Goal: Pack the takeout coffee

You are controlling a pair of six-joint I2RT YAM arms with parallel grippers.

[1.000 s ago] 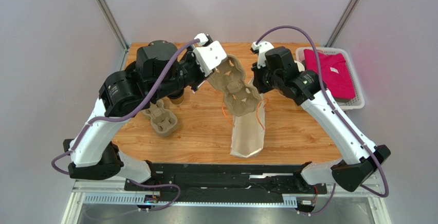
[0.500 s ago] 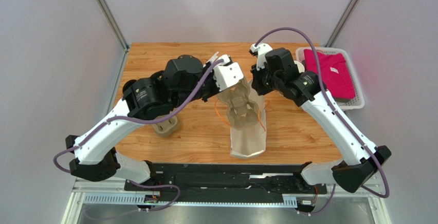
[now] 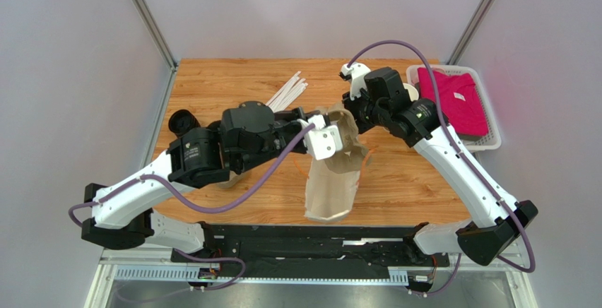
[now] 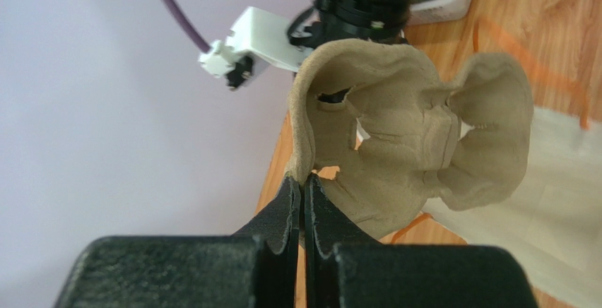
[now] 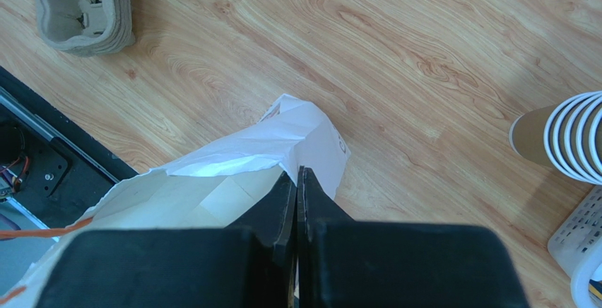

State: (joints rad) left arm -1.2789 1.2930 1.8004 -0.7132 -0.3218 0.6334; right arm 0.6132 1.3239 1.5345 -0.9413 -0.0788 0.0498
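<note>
My left gripper [image 4: 304, 181] is shut on the rim of a grey-brown pulp cup tray [image 4: 410, 145]. In the top view the left gripper [image 3: 338, 137] holds the tray [image 3: 348, 138] at the mouth of the pale paper bag [image 3: 331, 189], partly inside it. My right gripper [image 5: 297, 174] is shut on the bag's top edge [image 5: 297, 128]. In the top view it [image 3: 357, 119] holds that edge up at the bag's far side. The takeout coffee cup with its black lid is hidden; I cannot see it in any view.
A stack of pulp trays [image 5: 85, 11] sits at the left, mostly under my left arm [image 3: 227, 179]. Lidless brown cups [image 5: 558, 135] stand to the right of the bag. White straws [image 3: 286, 90] lie at the back. A white basket [image 3: 494, 138] with pink cloth is at the right.
My left arm has swung right and down, carrying the pulp tray from above the bag into its mouth. The bag has shifted slightly left. The straws are now uncovered. The right gripper has barely moved.
</note>
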